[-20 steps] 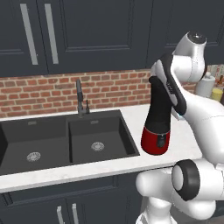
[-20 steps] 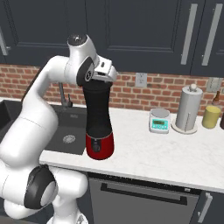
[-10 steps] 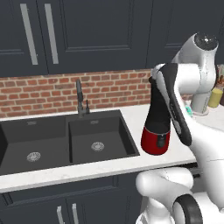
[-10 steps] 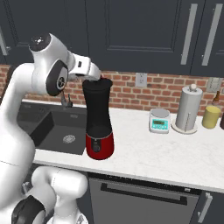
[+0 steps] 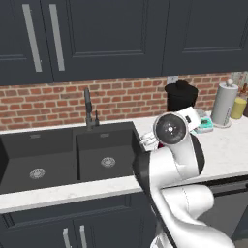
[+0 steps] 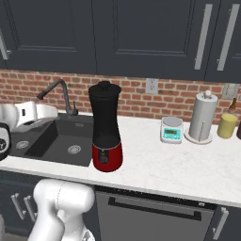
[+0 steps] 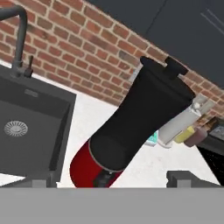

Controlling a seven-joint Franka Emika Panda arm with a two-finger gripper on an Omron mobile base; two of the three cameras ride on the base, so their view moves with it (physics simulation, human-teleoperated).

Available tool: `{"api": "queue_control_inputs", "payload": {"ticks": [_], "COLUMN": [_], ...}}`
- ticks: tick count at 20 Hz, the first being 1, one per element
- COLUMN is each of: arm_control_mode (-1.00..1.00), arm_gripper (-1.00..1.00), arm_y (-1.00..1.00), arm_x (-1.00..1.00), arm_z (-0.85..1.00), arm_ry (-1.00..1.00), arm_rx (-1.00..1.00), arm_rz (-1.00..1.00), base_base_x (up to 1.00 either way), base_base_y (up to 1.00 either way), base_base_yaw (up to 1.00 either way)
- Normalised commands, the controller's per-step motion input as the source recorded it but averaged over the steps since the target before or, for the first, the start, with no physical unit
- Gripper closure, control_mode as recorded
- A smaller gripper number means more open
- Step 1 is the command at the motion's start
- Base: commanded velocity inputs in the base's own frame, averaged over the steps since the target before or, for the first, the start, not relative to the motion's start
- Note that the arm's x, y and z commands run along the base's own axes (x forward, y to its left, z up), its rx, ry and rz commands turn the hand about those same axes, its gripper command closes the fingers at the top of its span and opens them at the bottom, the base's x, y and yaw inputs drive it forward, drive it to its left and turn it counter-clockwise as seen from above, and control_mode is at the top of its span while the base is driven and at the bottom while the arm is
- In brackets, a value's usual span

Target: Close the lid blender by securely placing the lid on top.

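I see the blender (image 6: 106,127) standing upright on the white counter (image 6: 188,164), just at the 3 o'clock side of the black sink (image 6: 59,141) in the right base view. Its glossy red base sits near the counter's front edge, dark button facing the camera, and the black jar tapers up in front of the brick wall. The lid (image 6: 105,86) rests on top of the jar, knob up, covering the mouth; from here it looks level. In the left base view the lid (image 5: 181,87) and the top of the jar show at about 1 o'clock from the arm's round joint, with the rest of the blender behind the arm. In the hand view the blender (image 7: 131,127) leans toward 1 o'clock because the camera is rolled, and the lid (image 7: 168,70) caps its upper end.

The gripper is well apart from the blender; its jaws stand open, as the fingers are wide apart in the hand view.

Around it: the faucet (image 6: 59,94) at the blender's 9 o'clock behind the sink, a small scale (image 6: 171,129) at 3 o'clock, then a grey-white canister (image 6: 202,117) and a yellow bottle (image 6: 227,124) further along near the wall.
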Motion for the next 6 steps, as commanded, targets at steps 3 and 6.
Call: {"api": "queue_control_inputs", "payload": {"ticks": [3,6], "arm_control_mode": [-1.00,-1.00], "arm_gripper": [-1.00,-1.00], "arm_y": [1.00,0.98], "arm_x": [-0.83,-0.38], "arm_z": [-0.63,-0.44], "arm_ry": [0.13,0.19], "arm_rx": [-0.20,-0.08], "arm_rz": [0.00,0.00], "base_base_x": [0.00,0.00], "base_base_y": [0.00,0.00], "base_base_yaw": [0.00,0.00]}}
